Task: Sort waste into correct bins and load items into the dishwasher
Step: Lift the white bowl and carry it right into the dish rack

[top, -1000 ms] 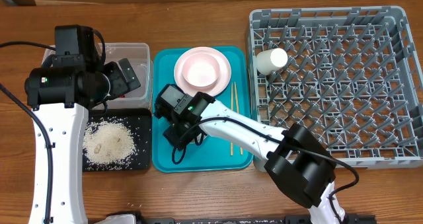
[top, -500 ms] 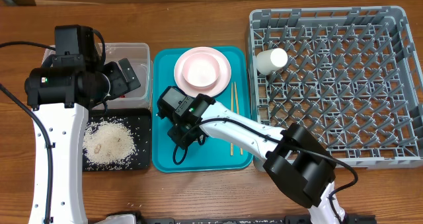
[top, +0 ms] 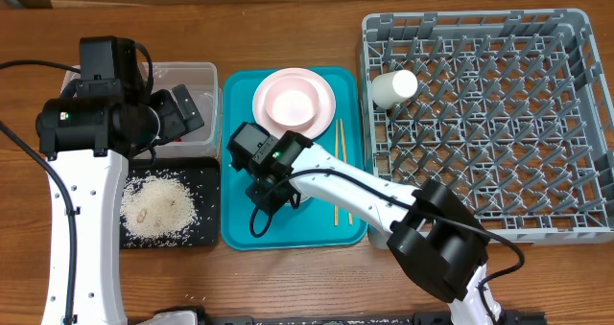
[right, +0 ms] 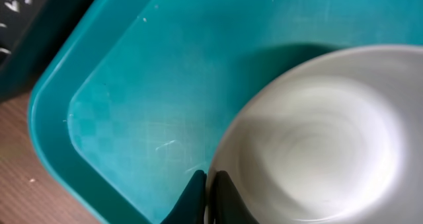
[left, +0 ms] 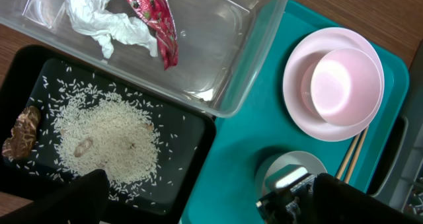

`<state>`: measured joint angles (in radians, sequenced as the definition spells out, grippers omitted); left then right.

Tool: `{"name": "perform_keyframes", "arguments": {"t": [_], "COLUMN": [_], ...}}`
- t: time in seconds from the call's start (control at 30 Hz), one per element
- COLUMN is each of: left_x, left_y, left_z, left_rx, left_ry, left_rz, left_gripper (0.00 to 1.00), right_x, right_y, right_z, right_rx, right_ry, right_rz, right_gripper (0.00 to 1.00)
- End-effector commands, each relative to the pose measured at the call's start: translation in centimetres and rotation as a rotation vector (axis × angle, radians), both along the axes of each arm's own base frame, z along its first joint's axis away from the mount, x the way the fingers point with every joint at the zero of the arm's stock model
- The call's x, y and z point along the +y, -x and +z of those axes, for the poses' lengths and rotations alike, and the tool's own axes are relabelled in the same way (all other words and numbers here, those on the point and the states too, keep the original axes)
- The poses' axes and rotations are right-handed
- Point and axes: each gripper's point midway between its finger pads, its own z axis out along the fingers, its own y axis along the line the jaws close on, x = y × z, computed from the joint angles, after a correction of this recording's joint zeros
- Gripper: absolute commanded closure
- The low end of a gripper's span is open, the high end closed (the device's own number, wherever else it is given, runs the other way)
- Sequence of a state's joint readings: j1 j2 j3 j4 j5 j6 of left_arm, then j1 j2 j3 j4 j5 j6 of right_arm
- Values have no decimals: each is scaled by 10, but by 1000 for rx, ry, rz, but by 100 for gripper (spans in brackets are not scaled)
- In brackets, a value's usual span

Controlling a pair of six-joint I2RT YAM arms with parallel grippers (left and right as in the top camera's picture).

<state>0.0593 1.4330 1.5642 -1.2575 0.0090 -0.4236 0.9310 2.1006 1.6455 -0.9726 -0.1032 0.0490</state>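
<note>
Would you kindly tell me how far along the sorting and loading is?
Done: tissue and red wrapper in the clear tub, rice in the black tray, the cup in the rack. In hand: the right gripper pinches the rim of the white bowl. Left: that bowl, the plate, the pink bowl on it and the chopsticks, on the teal tray.

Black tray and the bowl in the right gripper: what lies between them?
Only bare floor and rim of the teal tray, clearest in right wrist view.

The right pincer point(right: 207, 189) has closed on the rim of the white bowl point(right: 317, 141).
</note>
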Motion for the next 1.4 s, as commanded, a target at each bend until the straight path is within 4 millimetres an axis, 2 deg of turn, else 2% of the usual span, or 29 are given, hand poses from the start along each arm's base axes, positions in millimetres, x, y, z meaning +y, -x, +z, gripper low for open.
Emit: {"name": "perform_keyframes", "arguments": {"t": [0.0,0.17,0.3,0.4,0.53,0.73,0.9,1.07,1.27,1.37], "left_x": [5,5,5,5,5,5,5,5,5,5], "left_y": [-1,-1,-1,-1,-1,-1,-1,-1,-1,-1], "left_z": [4,4,4,4,4,4,4,4,4,4], "left_rx": [-11,-11,-11,-11,-11,-11,-11,-11,-11,-11], "left_ry": [-17,-17,-17,-17,-17,-17,-17,-17,-17,-17], "left_rz": [15,16,16,16,16,16,16,16,16,15], "left_gripper": [0,0,0,0,0,0,0,0,0,0], "right_x": [13,1,-31,-61,-105,-187,-242,-287,-326,-337], "right_y": [-12,-40,-80,-113,-155,-211,-240,-260,-270,-274], "right_z": [54,122,185,223,254,279,272,241,205,182], "right_rx": [-40,-115,-197,-233,-200,-168,-125,-50,41,87], "right_ry": [-103,-192,-301,-417,-620,-912,-1092,-1220,-1320,-1325], "right_rz": [-17,-76,-180,-255,-326,-369,-353,-356,-399,-458], "right_gripper": [96,96,96,96,96,96,96,96,96,96]}}
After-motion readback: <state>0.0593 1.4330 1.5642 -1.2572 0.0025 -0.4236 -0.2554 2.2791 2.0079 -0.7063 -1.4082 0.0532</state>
